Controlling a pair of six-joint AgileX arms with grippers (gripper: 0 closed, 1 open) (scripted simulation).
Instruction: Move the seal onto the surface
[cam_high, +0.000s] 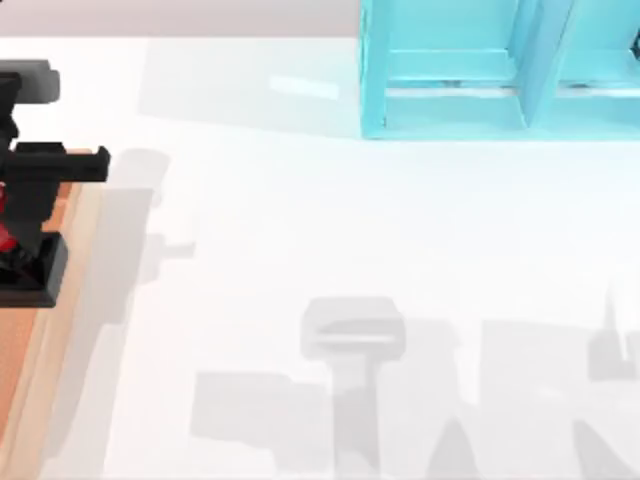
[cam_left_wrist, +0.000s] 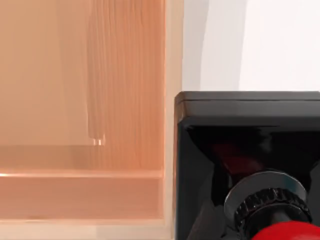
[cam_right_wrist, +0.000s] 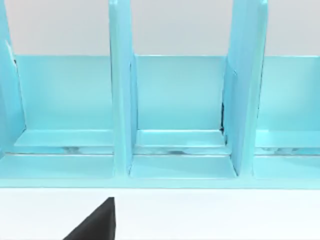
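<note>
The seal, a black square block with a glossy red knob, stands at the table's left edge on the wooden tray's rim side. Judged rigid, light and slick at the knob; the flat block sides offer the surer hold. The left pincer sits over it; jaw state cannot be told. The tray looks otherwise bare. The light-blue shelf unit at the far edge has empty compartments. The white surface lies between.

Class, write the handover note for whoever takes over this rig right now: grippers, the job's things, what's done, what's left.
Left gripper: at the table's left edge, over the wooden tray, around the seal; grip not clear.
Right arm: parked facing the blue shelf.
Seal: over the tray, by its rim, beside the white surface.
Done: gripper is at the seal.
Left: carry it rightward, set it on the surface, let go.
</note>
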